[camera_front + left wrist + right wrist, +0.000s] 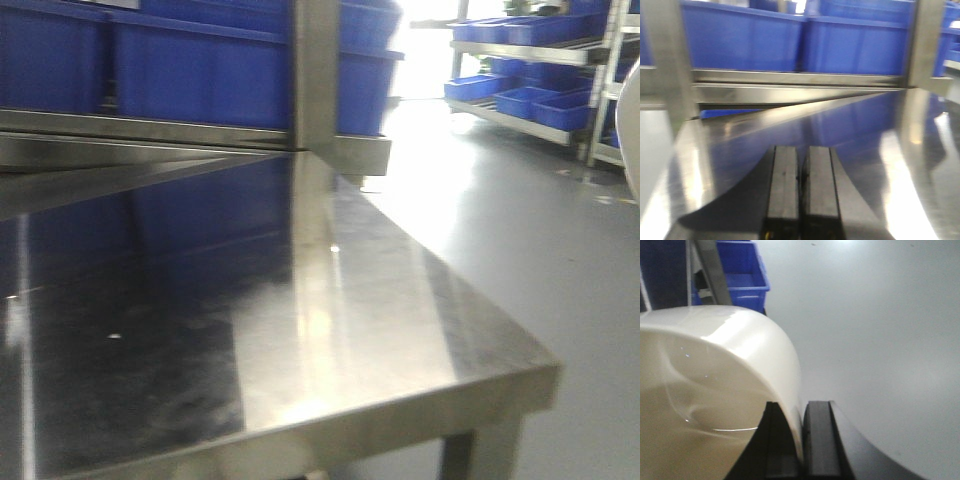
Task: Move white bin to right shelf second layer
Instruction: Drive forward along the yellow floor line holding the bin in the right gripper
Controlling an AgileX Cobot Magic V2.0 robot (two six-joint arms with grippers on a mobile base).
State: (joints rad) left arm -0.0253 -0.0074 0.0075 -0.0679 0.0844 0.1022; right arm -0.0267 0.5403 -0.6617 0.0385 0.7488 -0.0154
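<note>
The white bin point(715, 390) fills the left of the right wrist view, glossy cream, its inside facing the camera. My right gripper point(801, 412) is shut on the bin's wall, one finger inside and one outside, and holds it above the grey floor. A pale sliver of the bin point(630, 130) shows at the right edge of the front view. My left gripper point(802, 155) is shut and empty, low over the steel cart top point(865, 150). A roller rack point(520, 50) with blue crates stands far back right; its second layer holds blue crates too.
A flat steel cart top point(350, 320) lies right in front, its corner at lower right. Blue crates point(200, 70) sit behind a steel post point(315, 70). A blue crate point(742, 275) and steel leg point(712, 270) show beyond the bin. Grey floor point(540, 230) spreads to the right.
</note>
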